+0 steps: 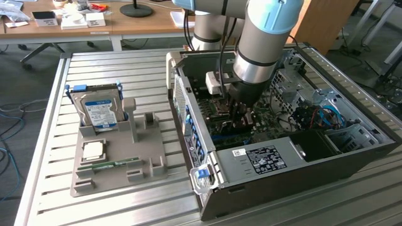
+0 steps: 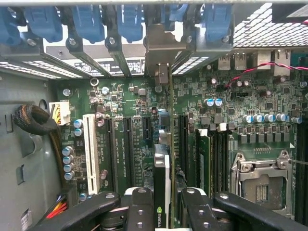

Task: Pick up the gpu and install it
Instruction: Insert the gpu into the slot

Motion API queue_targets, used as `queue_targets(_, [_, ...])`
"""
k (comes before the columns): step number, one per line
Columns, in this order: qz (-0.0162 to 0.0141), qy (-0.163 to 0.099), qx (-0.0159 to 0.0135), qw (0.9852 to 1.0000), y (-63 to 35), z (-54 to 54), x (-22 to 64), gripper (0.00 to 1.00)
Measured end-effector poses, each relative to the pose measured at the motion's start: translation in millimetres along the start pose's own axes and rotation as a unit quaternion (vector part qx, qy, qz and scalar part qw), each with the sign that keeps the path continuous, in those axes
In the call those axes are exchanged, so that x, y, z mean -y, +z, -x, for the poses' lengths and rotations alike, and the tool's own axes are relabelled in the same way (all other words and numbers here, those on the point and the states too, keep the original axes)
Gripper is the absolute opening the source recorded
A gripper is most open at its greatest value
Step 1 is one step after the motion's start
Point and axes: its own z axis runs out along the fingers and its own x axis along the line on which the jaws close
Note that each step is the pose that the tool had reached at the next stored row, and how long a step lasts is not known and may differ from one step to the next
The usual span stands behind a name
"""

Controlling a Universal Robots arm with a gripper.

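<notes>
GPU [image 2: 161, 185] over the motherboard [image 2: 134, 130]
The tool [image 2: 161, 208] pinches the card edge-on; it should stay upright and aligned with its slot.

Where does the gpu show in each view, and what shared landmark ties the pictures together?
Exterior view: the gpu is a dark sliver under the end effector, deep inside the open computer case.
Wrist view: the gpu stands edge-on between the end effector's fingers, above the expansion slots.
Shared landmark: the green motherboard.
</notes>
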Motion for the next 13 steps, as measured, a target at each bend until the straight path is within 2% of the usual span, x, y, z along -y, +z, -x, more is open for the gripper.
queue_targets(9, [-0.0007,0.0,0.0017,1.0,-0.7,0.3,0.2,0.27])
queue_targets(13, [-0.0003,0.0,0.0009,1.0,-2.3,0.2,0.2,0.27])
